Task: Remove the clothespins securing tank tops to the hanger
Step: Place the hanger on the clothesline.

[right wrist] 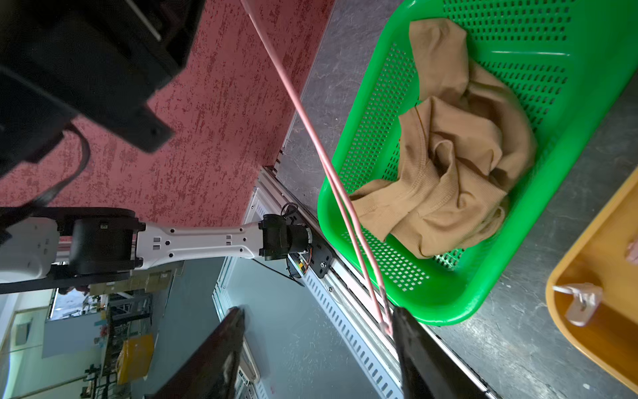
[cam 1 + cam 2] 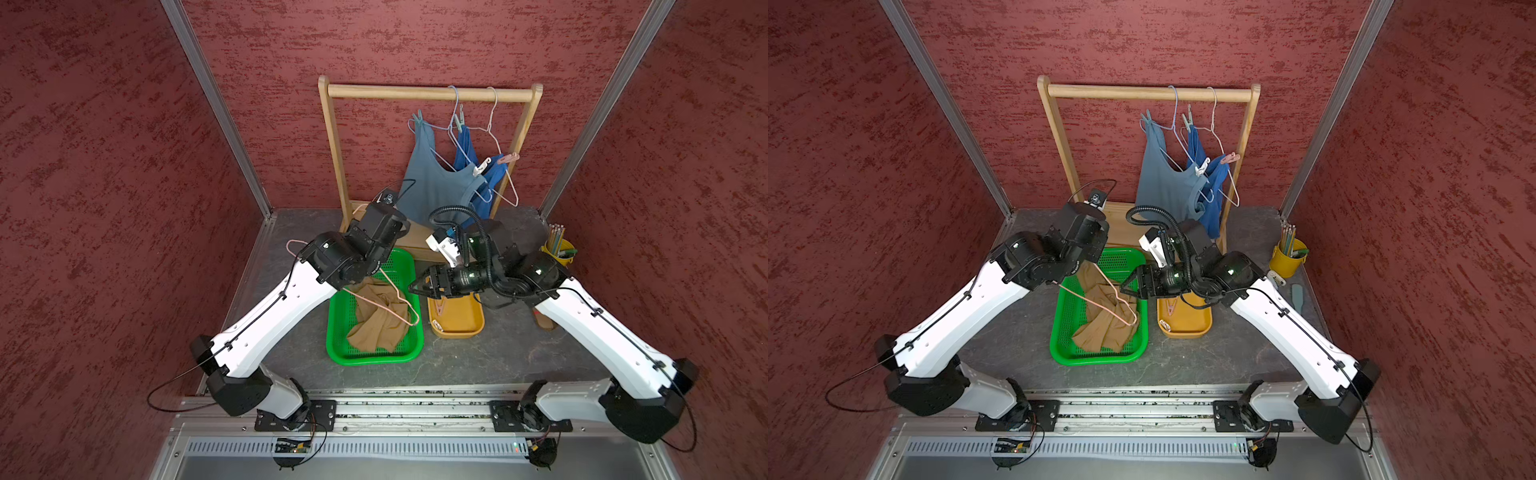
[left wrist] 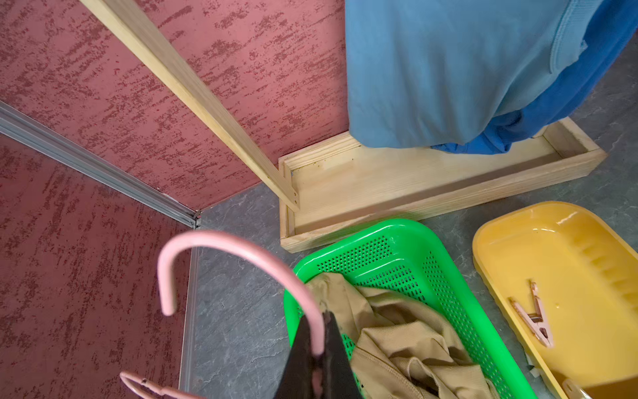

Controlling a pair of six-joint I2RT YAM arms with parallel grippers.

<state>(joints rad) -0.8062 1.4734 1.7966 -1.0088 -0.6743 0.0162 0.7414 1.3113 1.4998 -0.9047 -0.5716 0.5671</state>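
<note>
My left gripper [image 3: 319, 331] is clamped tight on the neck of the pink wire hanger [image 3: 221, 241], whose hook curls up just past my fingertips. My right gripper [image 1: 317, 311] stands spread wide. The hanger's far corner touches neither finger [image 1: 414, 345], and nothing is pinched there. Beneath both sets of fingers the tan tank top [image 2: 376, 320] lies crumpled in the green basket [image 2: 374, 358]. Just beside my right fingers, a pink clothespin [image 3: 537, 317] and a white clothespin [image 1: 580, 304] lie in the yellow tray [image 2: 461, 320]. Well beyond my fingers, 4 more clothespins [image 2: 509, 158] grip the grey-blue tank top [image 2: 432, 183] and the royal blue tank top [image 2: 465, 149] hanging on the wooden rack [image 2: 428, 92].
</note>
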